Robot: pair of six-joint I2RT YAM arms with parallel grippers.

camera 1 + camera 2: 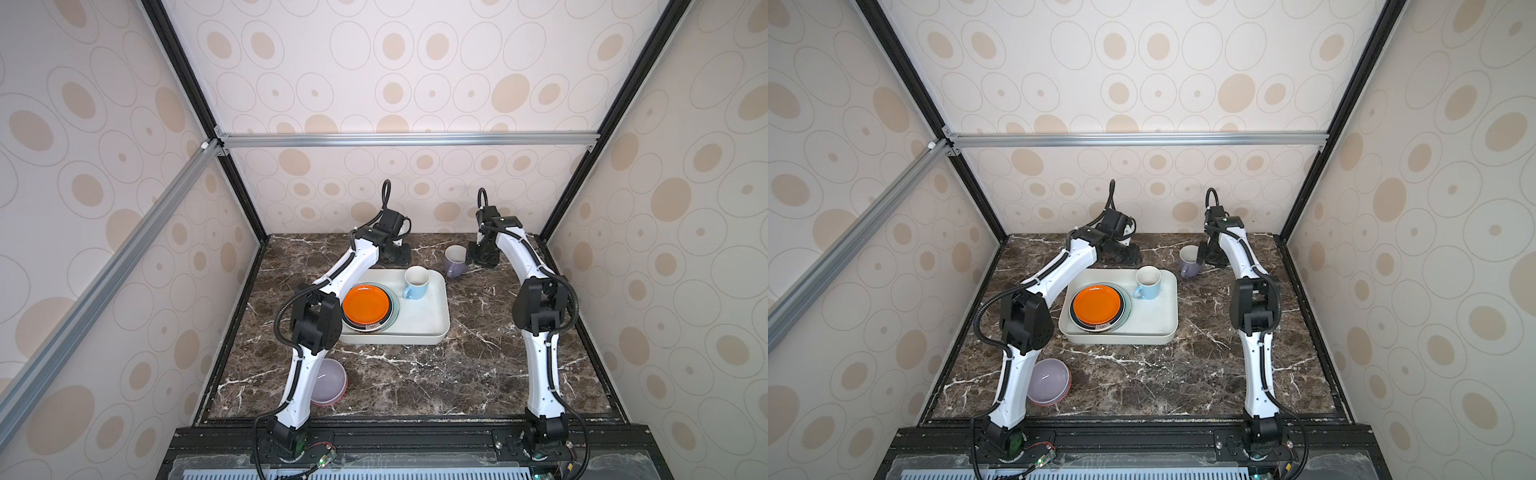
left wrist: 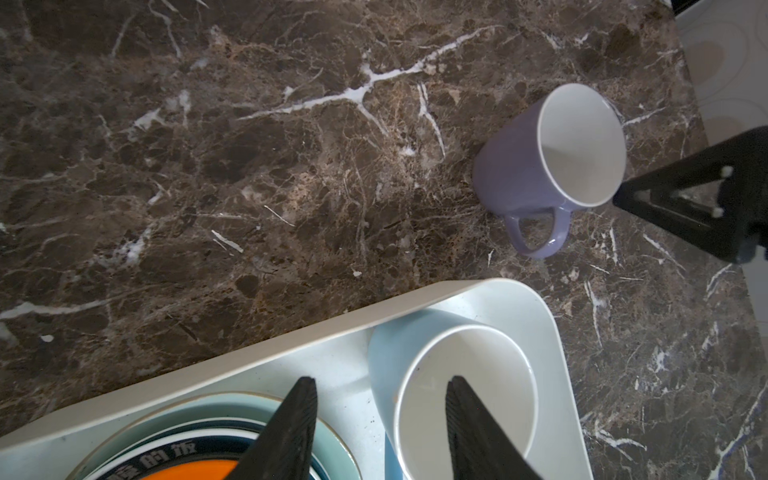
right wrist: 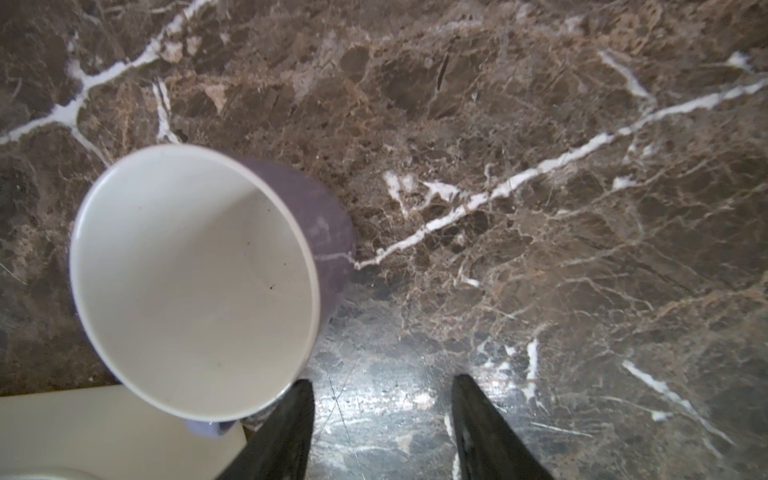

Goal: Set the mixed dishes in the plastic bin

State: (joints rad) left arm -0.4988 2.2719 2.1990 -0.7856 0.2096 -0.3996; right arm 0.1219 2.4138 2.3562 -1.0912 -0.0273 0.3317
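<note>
The lavender bowl (image 1: pixel 332 380) sits on the table (image 1: pixel 415 374) at 7 o'clock of the plastic bin (image 1: pixel 432 316). The left claw (image 2: pixel 382 382) hangs part-spread and empty over the bin's far edge, above the blue mug (image 1: pixel 417 283). The lavender mug (image 1: pixel 456 259) stands upright off the bin's 1 o'clock corner, handle toward the bin — at 9 o'clock of the right claw (image 3: pixel 380 380), the nearer one. That claw is released, gripping nothing — one finger is just beside the rim; whether it touches I cannot tell.

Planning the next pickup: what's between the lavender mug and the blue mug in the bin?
Only a bare strip of marble tabletop and the bin's rim, seen in the left wrist view; lavender mug stands outside, blue mug inside.
</note>
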